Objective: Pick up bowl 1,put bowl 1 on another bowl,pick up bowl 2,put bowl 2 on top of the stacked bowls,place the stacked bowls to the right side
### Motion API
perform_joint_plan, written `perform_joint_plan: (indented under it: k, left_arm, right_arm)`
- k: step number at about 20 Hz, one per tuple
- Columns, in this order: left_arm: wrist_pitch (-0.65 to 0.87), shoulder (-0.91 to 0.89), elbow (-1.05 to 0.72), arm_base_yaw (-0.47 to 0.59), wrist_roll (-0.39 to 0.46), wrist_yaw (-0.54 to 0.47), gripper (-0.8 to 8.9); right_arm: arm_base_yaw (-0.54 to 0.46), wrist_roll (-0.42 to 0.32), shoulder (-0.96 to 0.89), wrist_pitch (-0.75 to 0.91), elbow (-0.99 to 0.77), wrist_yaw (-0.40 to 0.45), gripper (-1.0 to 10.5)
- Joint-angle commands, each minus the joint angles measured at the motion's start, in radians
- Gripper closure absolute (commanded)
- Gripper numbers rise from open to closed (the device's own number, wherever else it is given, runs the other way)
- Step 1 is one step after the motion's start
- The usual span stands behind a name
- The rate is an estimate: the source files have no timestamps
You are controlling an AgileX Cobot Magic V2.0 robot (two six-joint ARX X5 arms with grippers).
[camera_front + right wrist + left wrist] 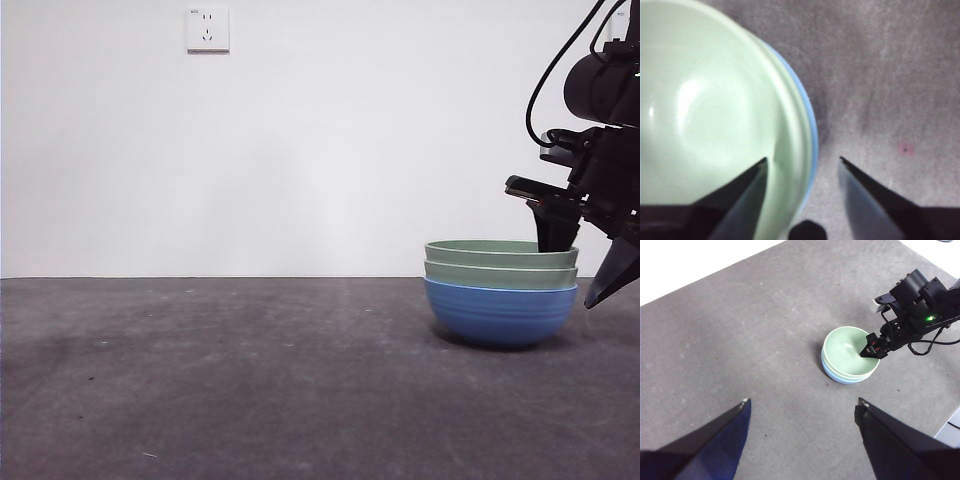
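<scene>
The stacked bowls [501, 292] sit on the gray counter [250, 380] at the lower right of the front picture. The blue bowl [500, 315] is at the bottom and touches the counter. Two pale green bowls sit inside it, one in the other, so only their rims show from the side. The top green bowl [500, 252] has nothing in it. The right end effector [585, 270] comes in from the right edge of the front picture, big and black. Its jaws are open and stand on both sides of the rim of the stack: one jaw dips inside the top green bowl, and the other hangs outside, beside the blue bowl. In the right wrist picture the rims run between the two jaws, and the jaws do not squeeze them. The left end effector [802, 412] is high above the counter, well apart from the bowls, with its jaws wide and holding nothing. In its picture the stack lies right of the middle, with the right arm [912, 315] reaching in from the upper right. A white wall socket [207, 29] is at the upper left of the front picture.
</scene>
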Motion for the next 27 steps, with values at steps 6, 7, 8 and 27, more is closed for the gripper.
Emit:
perform_joint_plan:
  k: [6, 7, 8, 27]
  left_arm:
    - [-0.050, -0.003, 0.001, -0.004, -0.003, 0.000, 4.63]
    - [-0.050, -0.003, 0.001, -0.004, -0.003, 0.000, 4.63]
    - [-0.050, -0.003, 0.001, -0.004, -0.002, 0.000, 4.63]
    - [-0.050, -0.003, 0.001, -0.004, 0.013, 0.001, 5.63]
  right_arm:
    - [0.001, -0.011, -0.093, 0.003, -0.011, -0.002, 6.8]
    - [0.001, -0.012, -0.129, -0.009, -0.011, -0.002, 6.8]
    - [0.001, -0.012, -0.168, -0.028, -0.011, -0.002, 6.8]
    - [0.201, -0.077, -0.781, -0.586, -0.011, -0.014, 8.2]
